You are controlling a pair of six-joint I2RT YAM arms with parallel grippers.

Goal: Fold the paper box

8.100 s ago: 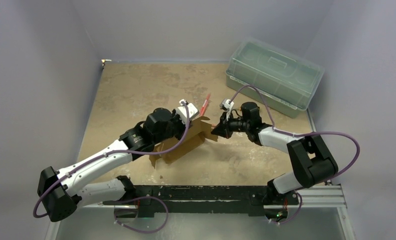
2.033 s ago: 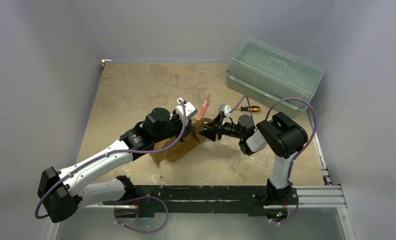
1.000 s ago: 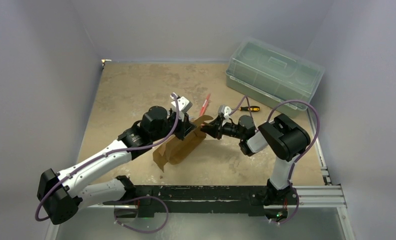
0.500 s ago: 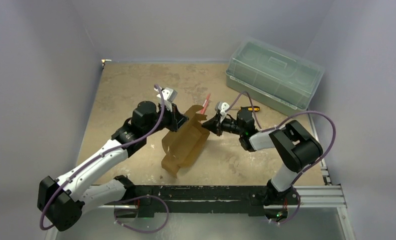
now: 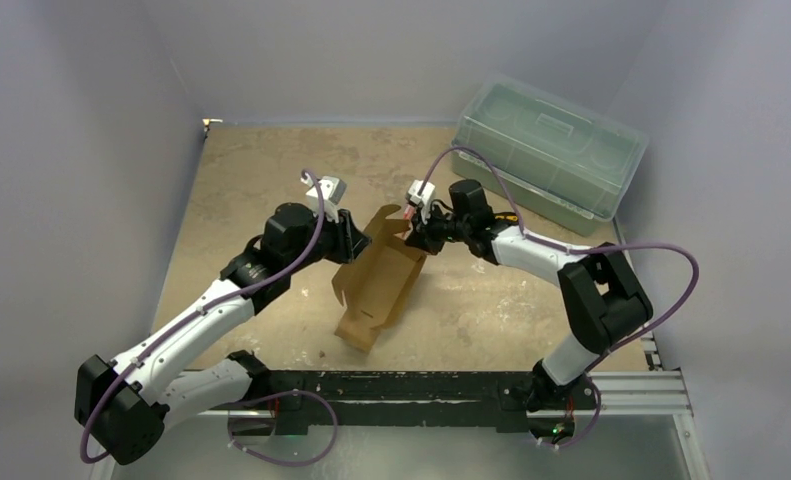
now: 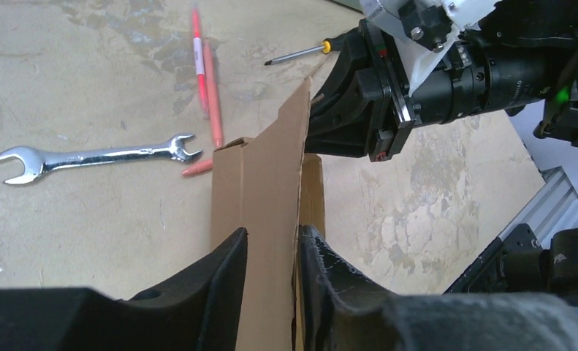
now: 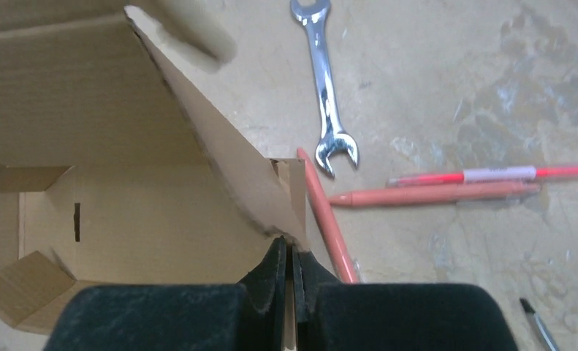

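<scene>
Left tool and right tool reach inward; only the right one pinches the paper box.

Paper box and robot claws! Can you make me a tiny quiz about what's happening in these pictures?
1. True or false: the left claw and the right claw are both pinching the paper box.
2. Pick one: in the top view, where does the green bin sit? A) far right corner B) near left corner C) between the claws
3. Fill the blank: the wrench lies beside the pink ____.
Key: 1 false; 2 A; 3 pens.
</scene>
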